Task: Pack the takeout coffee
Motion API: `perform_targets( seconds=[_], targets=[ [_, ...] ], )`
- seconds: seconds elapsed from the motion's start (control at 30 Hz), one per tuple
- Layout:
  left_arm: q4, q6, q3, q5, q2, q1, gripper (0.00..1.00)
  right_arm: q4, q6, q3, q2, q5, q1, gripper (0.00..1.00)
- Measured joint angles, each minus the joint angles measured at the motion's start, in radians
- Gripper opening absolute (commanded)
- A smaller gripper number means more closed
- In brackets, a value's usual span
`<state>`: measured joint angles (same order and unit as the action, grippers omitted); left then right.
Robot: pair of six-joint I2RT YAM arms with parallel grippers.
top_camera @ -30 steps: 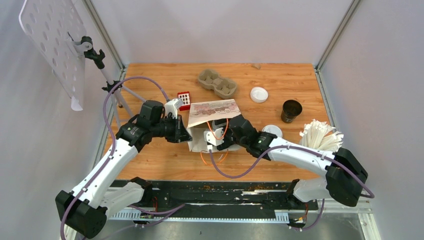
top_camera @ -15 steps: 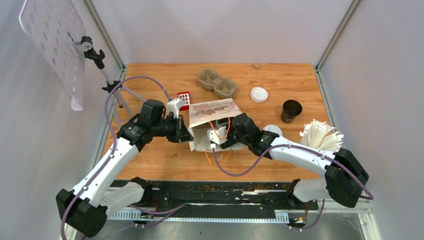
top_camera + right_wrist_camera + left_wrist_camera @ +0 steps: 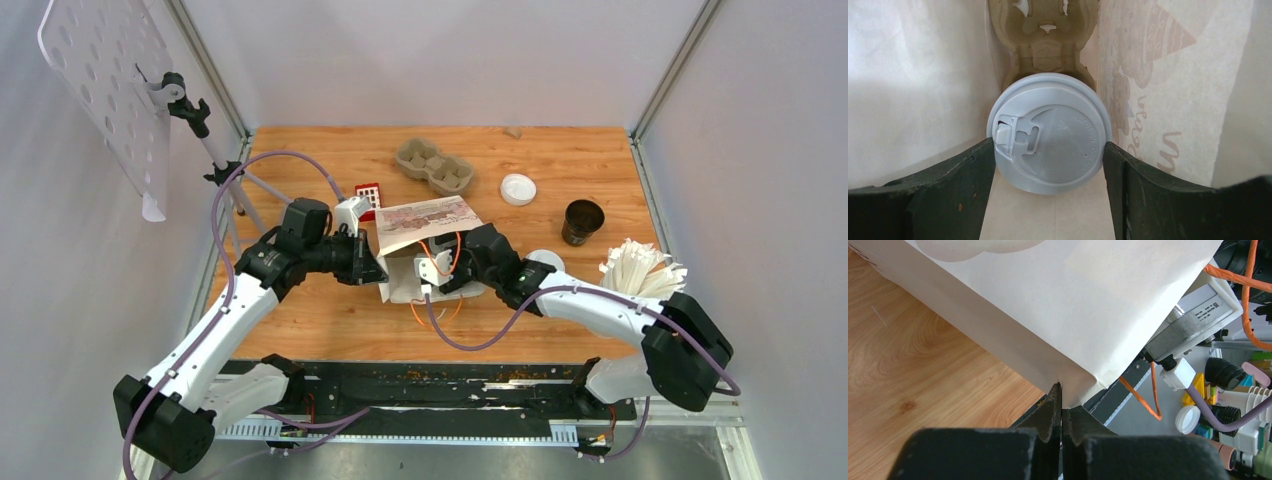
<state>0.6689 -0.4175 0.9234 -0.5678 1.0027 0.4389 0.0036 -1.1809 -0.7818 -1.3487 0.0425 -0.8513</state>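
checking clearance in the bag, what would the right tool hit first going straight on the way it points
Likely the pulp tray deeper in the paper bag, with the lidded cup in the right tool touching first; depth unclear.

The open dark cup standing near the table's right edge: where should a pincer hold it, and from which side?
Across the side wall of the dark cup, below the rim, coming level from its left. It stands upright without a lid, so a top grip would likely put a finger inside, and the white sticks crowd its near right.
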Motion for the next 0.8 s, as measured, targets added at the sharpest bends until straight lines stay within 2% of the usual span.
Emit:
perform_targets(
  seconds=[0.8],
  targets=[
    [0.0, -0.001, 0.0, -0.012, 0.014, 0.0, 0.0, 0.048, -0.021, 0.0, -0.06, -0.01, 0.014, 0.6]
  ],
)
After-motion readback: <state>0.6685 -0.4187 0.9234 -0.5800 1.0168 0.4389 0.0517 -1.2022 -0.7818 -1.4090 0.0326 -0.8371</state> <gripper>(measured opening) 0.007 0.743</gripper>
